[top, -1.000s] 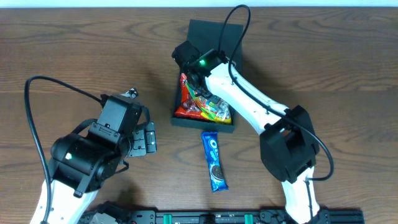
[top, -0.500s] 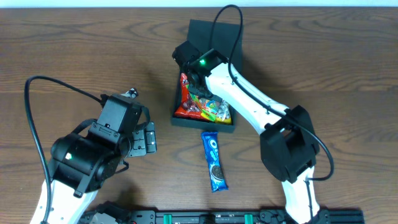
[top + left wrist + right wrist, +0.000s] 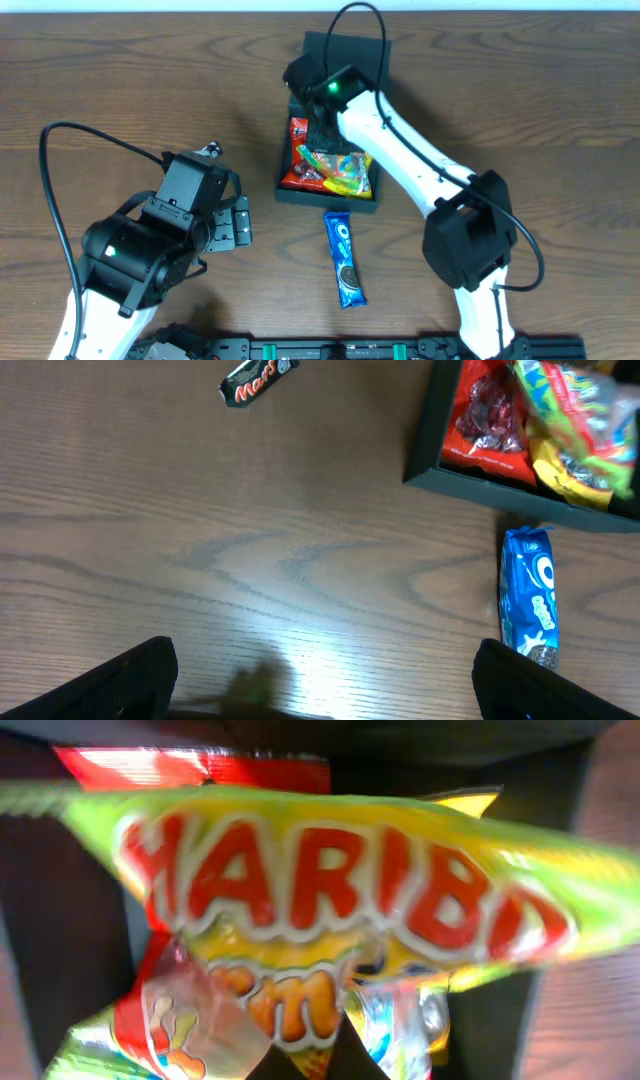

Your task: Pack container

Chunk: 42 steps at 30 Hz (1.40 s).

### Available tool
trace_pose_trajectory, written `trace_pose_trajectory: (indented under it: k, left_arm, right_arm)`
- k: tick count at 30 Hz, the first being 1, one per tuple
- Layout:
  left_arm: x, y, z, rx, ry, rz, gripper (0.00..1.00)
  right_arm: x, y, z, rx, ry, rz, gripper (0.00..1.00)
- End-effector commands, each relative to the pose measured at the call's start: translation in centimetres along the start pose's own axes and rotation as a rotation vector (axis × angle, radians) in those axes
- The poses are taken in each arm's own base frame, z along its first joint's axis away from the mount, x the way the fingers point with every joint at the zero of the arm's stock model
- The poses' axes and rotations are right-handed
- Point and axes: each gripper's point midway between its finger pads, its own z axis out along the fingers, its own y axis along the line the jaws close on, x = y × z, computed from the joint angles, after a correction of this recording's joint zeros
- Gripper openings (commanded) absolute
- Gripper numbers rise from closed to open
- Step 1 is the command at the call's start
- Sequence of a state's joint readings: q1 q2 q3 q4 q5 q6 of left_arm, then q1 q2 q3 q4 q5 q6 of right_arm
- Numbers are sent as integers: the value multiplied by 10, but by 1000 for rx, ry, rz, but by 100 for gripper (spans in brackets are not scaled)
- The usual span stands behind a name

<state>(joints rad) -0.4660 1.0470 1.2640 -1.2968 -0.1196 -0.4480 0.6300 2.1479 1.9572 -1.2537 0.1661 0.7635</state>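
Note:
The dark teal container [image 3: 283, 165] lies open at the table's centre back, its flap lid [image 3: 350, 45] folded away. Inside are a red packet [image 3: 297, 178] and a yellow-green Haribo bag [image 3: 342, 165]. My right gripper [image 3: 322, 135] is over the container's far half and is shut on the Haribo bag [image 3: 330, 890], which fills the right wrist view, blurred; the fingers [image 3: 338, 1055] pinch its lower edge. My left gripper [image 3: 238, 222] is open and empty over bare wood at the left [image 3: 320, 680]. The container's front wall [image 3: 470, 480] shows in the left wrist view.
A blue Oreo packet [image 3: 343, 258] lies on the table just in front of the container; it also shows in the left wrist view [image 3: 530, 595]. A Mars bar [image 3: 258, 380] lies on the wood to the container's left.
My right gripper has moved toward the container's far end, and the Haribo bag has shifted with it and shows more of its face. The left arm has not moved.

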Motion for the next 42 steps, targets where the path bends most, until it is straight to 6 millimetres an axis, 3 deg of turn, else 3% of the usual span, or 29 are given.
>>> trace_pose_trajectory:
  k: [1,10,18,35,36,41,42]
  left_arm:
    - [0,4,0,-17,-8,7,95]
    - [0,4,0,-17,-8,7,95]
    - [0,4,0,-17,-8,7,95]
    - [0,4,0,-16,-9,7,95]
    - [0,4,0,-17,-8,7,95]
    - [0,4,0,-17,-8,7,95]
    - [0,4,0,-17,-8,7,95]
  right_arm:
    - [-10,0,-18,-22,-23,-18,1]
    - [8,-17,-19,46,52,-34,1]
    - [10,-15,-19,41,56,-72,1]
    - [23,-18,12,63,92,-97,2]
    - [23,-18,12,62,89,-97,10]
    - [19,-20,13,61,84,-66,97]
    - [18,-22,13,61,86,-61,99]
